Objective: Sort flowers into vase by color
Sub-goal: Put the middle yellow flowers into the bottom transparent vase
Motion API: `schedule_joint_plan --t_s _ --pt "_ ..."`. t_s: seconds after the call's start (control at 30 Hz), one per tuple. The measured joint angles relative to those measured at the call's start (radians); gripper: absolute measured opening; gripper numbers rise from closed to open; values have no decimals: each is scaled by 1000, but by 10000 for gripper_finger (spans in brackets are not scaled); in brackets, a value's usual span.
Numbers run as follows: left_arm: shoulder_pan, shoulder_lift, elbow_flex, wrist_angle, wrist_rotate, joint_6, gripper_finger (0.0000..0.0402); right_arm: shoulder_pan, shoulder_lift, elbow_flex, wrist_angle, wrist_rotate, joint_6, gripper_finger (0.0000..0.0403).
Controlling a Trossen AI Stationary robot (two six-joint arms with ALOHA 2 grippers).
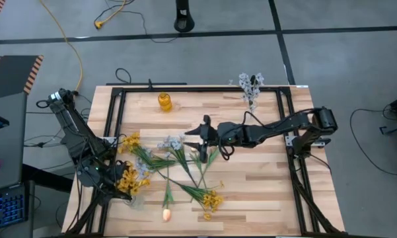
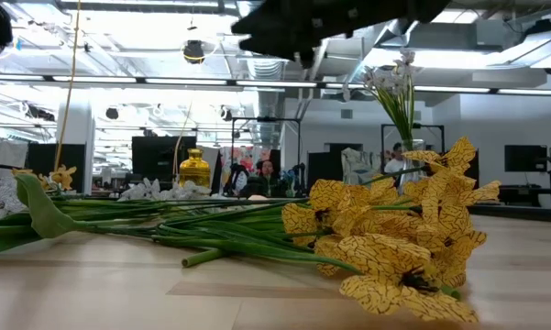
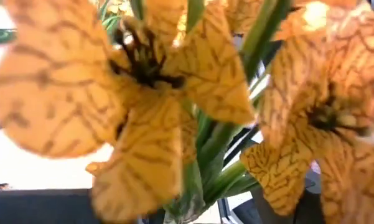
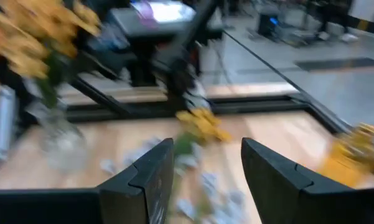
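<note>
Mostly the flowers [image 1: 175, 165] lie loose on the pale wooden table [image 1: 264, 192], in a tangle left of centre: thin green plastic-looking stems crossing one another, papery yellow petals with dark veining, pale blue-white sprays and one peach bud [image 1: 166, 213] at the near edge. Their long axes run flat along the boards, fanning in several directions. A yellow bunch [image 1: 127, 180] stands in a clear vase [image 3: 187, 205] just by the left gripper [image 1: 107, 186], whose fingers are hidden behind blossoms, so I cannot tell their state. A blue-white spray [image 1: 251, 87] stands upright at the far edge, and a small amber vase [image 1: 164, 101] sits empty-looking nearby. The right gripper [image 1: 199, 135] hovers above the table with fingers [image 4: 150, 177] about half open and holding nothing; the blue-white stems [image 1: 174, 147] lie just beyond and below it, so this arm seems better placed for them.
</note>
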Motion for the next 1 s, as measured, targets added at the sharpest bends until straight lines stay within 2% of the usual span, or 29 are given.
schedule_joint_plan --t_s 0.13,0.33,0.6,0.87,1.0 --pt "0 0 0 -1 -49 49 178 17 73 0 134 -30 35 214" --pt "0 0 0 2 -50 81 178 60 182 17 285 -36 34 214" --pt "0 0 0 -44 79 -41 178 95 285 118 273 -37 7 214" --pt "0 0 13 -54 56 71 178 95 293 184 271 -36 -30 214" --pt "0 0 38 -118 90 96 174 95 293 189 270 -36 -31 214"
